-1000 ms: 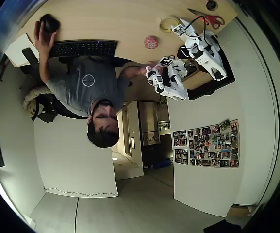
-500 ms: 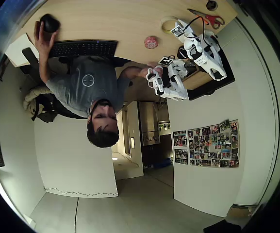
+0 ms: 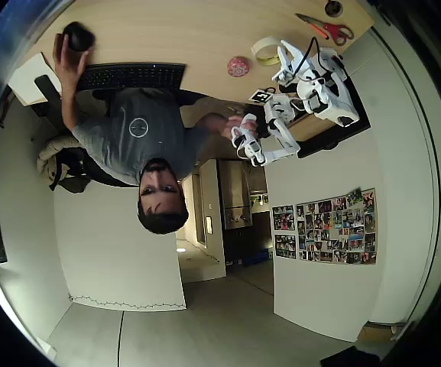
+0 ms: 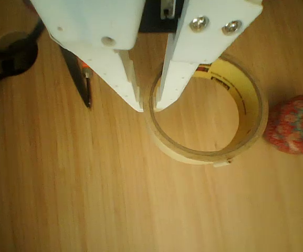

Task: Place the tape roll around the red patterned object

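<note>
In the wrist view the white gripper [image 4: 150,105] has its jaws pinching the near wall of the cream tape roll [image 4: 209,152], one finger inside the hole and one outside. The roll is just left of the red patterned object [image 4: 295,126], apart from it. Beyond, scissors [image 4: 80,79] lie on the wooden desk [image 4: 88,199].

No legible text; dark print on tape roll [image 4: 222,79] inner label too blurred.
</note>
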Tool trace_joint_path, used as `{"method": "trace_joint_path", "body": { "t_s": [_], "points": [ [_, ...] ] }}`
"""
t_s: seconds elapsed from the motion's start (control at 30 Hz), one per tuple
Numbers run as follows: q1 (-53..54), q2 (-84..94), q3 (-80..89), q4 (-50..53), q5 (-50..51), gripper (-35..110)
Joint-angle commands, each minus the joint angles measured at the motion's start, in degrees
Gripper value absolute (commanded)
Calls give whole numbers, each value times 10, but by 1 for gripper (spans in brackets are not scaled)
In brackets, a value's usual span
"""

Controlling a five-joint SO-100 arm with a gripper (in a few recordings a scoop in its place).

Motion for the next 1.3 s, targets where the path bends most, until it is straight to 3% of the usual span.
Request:
{"method": "trace_joint_path", "body": {
  "t_s": [0.0,0.43,0.93,1.27],
  "points": [
    [-54,27,-46,11,-5,0],
    [-236,-68,-156,-11,104,0],
    [-276,-164,-145,-130,139,0],
    [-270,-187,-132,-129,152,0]
  ]
}}
